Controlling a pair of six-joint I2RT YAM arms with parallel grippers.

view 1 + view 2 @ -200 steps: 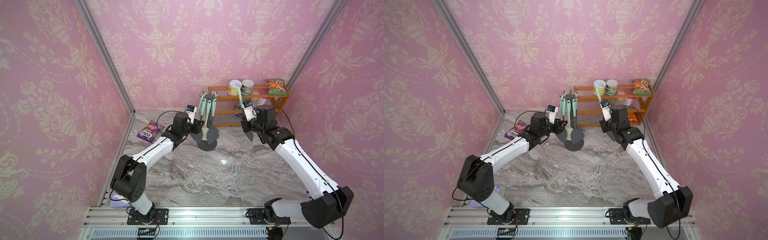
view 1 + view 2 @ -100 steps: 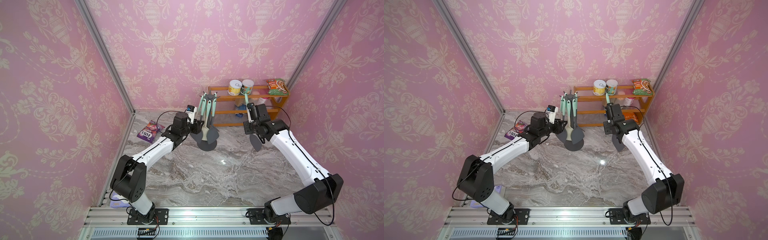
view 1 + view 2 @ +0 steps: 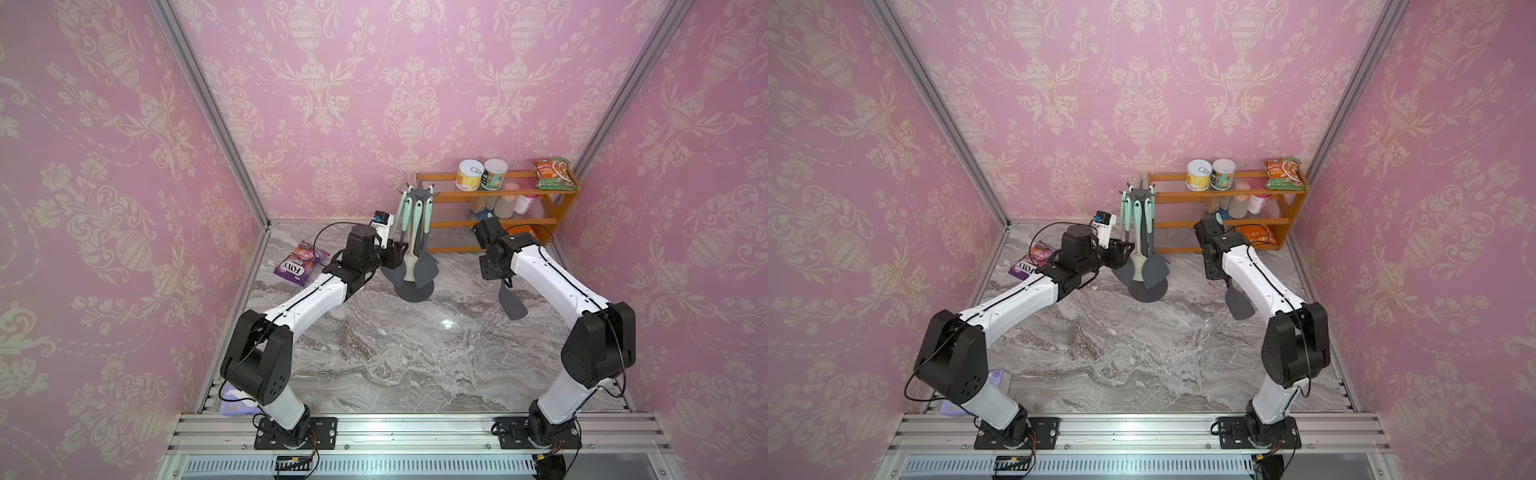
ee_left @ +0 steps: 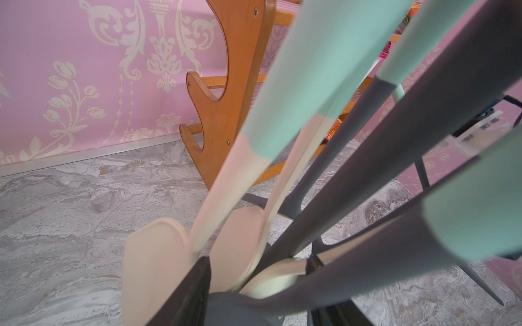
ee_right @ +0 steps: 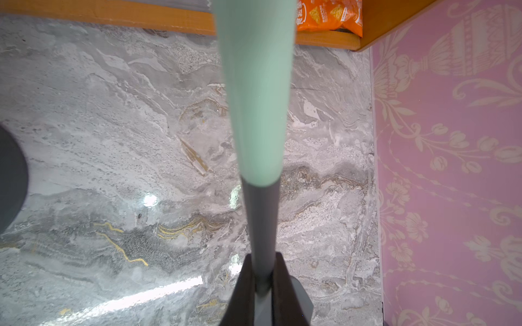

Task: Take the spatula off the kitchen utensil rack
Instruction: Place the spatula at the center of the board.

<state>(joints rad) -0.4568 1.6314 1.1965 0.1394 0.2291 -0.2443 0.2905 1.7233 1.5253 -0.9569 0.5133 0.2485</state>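
My right gripper (image 5: 261,271) clamps the spatula (image 3: 512,305) apart from the rack (image 3: 410,293); left gripper (image 3: 398,254) at the rack, grip I cannot tell.

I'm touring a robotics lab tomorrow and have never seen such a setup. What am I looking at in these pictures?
Two robot arms are bolted to a rail at the front, each ending in a two-finger gripper. Both top views look down from overhead; each wrist view comes from a camera on one arm. On the marble table stand a dark grey kitchen utensil rack with utensils hanging from it and an orange wooden shelf; a purple candy bag lies by the left arm. The right gripper is shut on the grey neck of the spatula, holding it apart from the rack. The left gripper sits at the rack among the hanging utensils; whether it grips is unclear.
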